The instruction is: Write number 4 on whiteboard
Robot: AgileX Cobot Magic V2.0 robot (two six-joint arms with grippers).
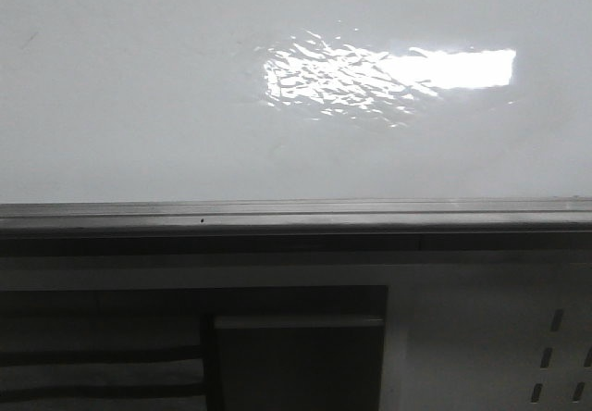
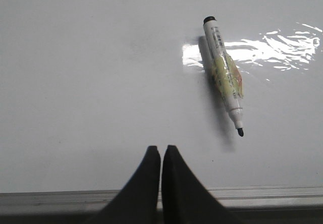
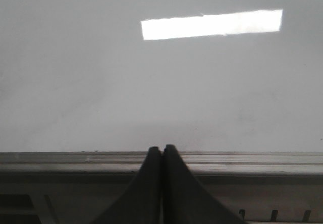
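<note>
In the upper right of the left wrist frame, an uncapped marker (image 2: 223, 75) is left lying on the blank whiteboard (image 2: 91, 82), ready for grasping, while both grippers (image 2: 161, 151) (image 3: 162, 150) are held closed and empty.

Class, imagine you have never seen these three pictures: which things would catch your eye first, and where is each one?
First, the rippled bright light reflection on the upper right of the whiteboard in the front view. Next, the uncapped marker lying flat on the board in the left wrist view, beyond the closed dark fingers of the left gripper. No writing shows on the board.
</note>
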